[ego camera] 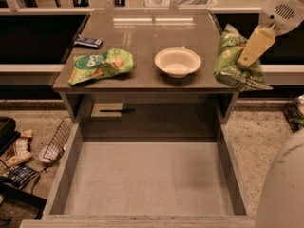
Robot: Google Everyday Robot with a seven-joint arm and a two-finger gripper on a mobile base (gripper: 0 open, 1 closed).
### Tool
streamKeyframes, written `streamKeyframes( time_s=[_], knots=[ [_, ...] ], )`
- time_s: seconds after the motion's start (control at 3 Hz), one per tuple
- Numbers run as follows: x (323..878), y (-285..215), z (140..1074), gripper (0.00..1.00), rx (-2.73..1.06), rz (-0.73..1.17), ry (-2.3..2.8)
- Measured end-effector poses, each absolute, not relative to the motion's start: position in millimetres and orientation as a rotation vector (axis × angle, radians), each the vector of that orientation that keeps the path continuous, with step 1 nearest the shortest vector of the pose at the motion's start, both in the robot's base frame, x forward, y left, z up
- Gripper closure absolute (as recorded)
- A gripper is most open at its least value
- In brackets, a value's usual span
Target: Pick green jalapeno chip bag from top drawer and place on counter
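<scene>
My gripper (247,56) is shut on the green jalapeno chip bag (232,58), a crumpled dark-green foil bag. It holds the bag in the air at the counter's right edge, at about counter height, with part of the bag over the edge. One pale finger (254,45) lies across the bag's front. The top drawer (147,179) is pulled open below, and its pale bottom holds nothing. The counter (147,37) is glossy grey-brown.
A white bowl (177,61) sits on the counter just left of the held bag. A flatter lighter-green bag (100,65) lies at the counter's left, with a small dark packet (88,42) behind it. A small beige block shows under the counter. Clutter and a wire basket (56,144) lie on the floor at the left.
</scene>
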State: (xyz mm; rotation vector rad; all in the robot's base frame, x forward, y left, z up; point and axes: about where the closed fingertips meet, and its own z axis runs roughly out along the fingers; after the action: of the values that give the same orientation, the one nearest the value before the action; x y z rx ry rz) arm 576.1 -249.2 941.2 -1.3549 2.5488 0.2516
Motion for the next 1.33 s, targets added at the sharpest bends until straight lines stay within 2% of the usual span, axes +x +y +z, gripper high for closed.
streamKeyframes(
  time_s=[0.33,0.67,1.33],
  knots=[
    [594,-262,978,1.00,-1.282,0.133,2.477],
    [600,-263,978,1.00,-1.270,0.122,2.467],
    [692,-248,977,1.00,-1.027,0.180,2.287]
  ],
)
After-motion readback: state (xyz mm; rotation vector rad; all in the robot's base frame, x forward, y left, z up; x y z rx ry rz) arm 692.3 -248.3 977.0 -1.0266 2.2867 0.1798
